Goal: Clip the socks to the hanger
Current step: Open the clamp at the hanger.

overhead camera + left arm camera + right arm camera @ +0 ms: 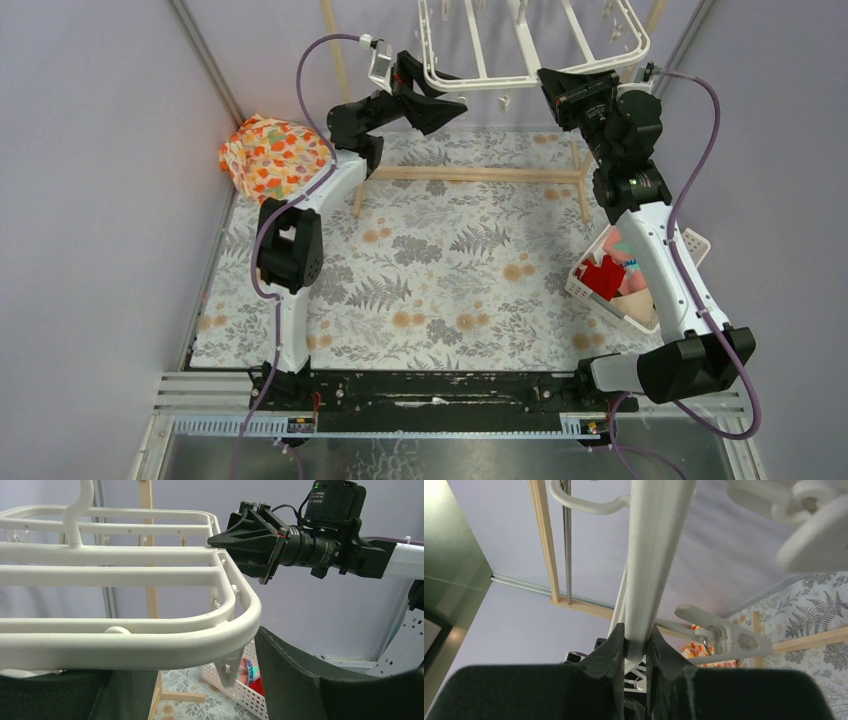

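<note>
The white hanger (520, 50) hangs at the back centre, with clips dangling from its rim. My right gripper (552, 88) is shut on a bar of the hanger (651, 555), its fingers (613, 647) pinching it from both sides. My left gripper (452, 100) is at the hanger's front left corner. Its jaws stand open and wide on either side of the curved rim (150, 647), with one dangling clip (230, 672) between them. The socks lie in the basket on the right: a red one (603, 277) and a pink one (626, 250) with a teal patch (248, 669).
The white perforated basket (588, 296) sits on the floral mat by the right arm. An orange-flowered cloth bundle (272, 155) lies at the back left. A light wooden stand (470, 173) stands under the hanger. Lilac walls close in both sides.
</note>
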Available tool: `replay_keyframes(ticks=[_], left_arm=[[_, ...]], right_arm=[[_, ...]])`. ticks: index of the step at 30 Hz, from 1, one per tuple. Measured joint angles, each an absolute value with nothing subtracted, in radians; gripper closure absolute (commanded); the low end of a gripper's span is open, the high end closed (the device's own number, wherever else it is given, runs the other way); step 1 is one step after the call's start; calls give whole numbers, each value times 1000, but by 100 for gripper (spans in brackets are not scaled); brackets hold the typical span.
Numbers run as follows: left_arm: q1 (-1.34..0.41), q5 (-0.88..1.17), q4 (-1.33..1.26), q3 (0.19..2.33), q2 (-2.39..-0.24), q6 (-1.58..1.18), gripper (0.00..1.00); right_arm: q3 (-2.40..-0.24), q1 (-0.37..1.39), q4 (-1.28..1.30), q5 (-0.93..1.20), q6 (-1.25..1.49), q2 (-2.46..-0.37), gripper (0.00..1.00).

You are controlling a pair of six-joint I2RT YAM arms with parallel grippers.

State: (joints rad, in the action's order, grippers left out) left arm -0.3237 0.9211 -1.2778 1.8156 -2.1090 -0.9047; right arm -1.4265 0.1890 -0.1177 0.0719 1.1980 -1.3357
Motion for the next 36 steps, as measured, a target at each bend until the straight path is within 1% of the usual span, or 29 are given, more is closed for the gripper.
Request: replay_keyframes(ticks=[2, 5, 12, 19, 20, 22, 26, 32, 33, 34, 36], left_arm=[[-324, 920, -1279, 1819, -2109, -907, 30], [-324, 920, -1279, 1826, -2109, -912, 28], [-324, 921, -1287, 1857, -2124, -934, 28], [-324, 921, -1293, 1882, -2157, -963, 27], [-324, 921, -1295, 1884, -2161, -967, 28], [-324, 921, -1295, 1884, -2165, -971, 34], [-324, 921, -1296, 1886, -2166, -978, 39], [-324, 921, -1297, 1887, -2166, -979, 39], [-324, 921, -1297, 1888, -2166, -980, 40], [-324, 921, -1297, 1888, -2166, -979, 43], [-324, 921, -1297, 1889, -2166, -982, 45]], right_arm=[[-1426, 189, -118, 73, 1201, -1335, 100], [-1425, 189, -118, 73, 1202, -1332, 100], [-1420, 189, -118, 73, 1203, -1328, 100], [-1415, 189, -125, 73, 1203, -1328, 100], [-1415, 189, -125, 72, 1203, -1328, 100], [-1413, 189, -126, 72, 1203, -1328, 100], [-1412, 189, -127, 73, 1206, -1328, 100], [-1408, 189, -133, 73, 1208, -1327, 100], [-1408, 189, -133, 73, 1209, -1327, 100], [-1407, 189, -133, 73, 1210, -1327, 100], [-1404, 189, -139, 73, 1210, -1326, 100]])
